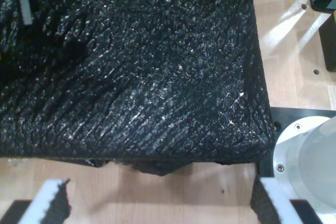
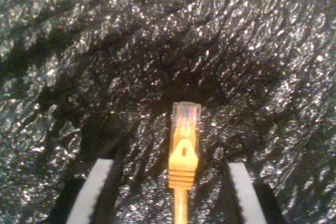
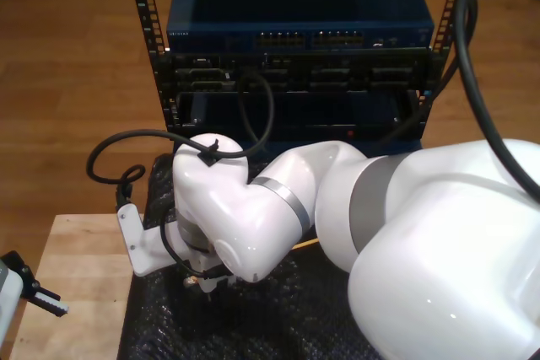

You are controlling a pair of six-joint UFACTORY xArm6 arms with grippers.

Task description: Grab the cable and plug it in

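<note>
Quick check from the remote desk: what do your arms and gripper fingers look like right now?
The arm in the exterior view is glossy white with a grey joint band and thick black cables looped over it. My first gripper and my second gripper have black fingers faced with white ridged pads.

My second tool (image 2: pixel 169 195) hangs with its two white-padded fingers (image 2: pixel 93 195) spread wide apart, nothing pinched between them. In the exterior view, the big white arm (image 3: pixel 253 200) sweeps in from four o'clock and bends its wrist straight down at centre. My first tool (image 1: pixel 157 203) also stands agape, its toothed fingertips (image 1: pixel 50 203) well apart; it peeks in at eight o'clock in the exterior view.
</note>
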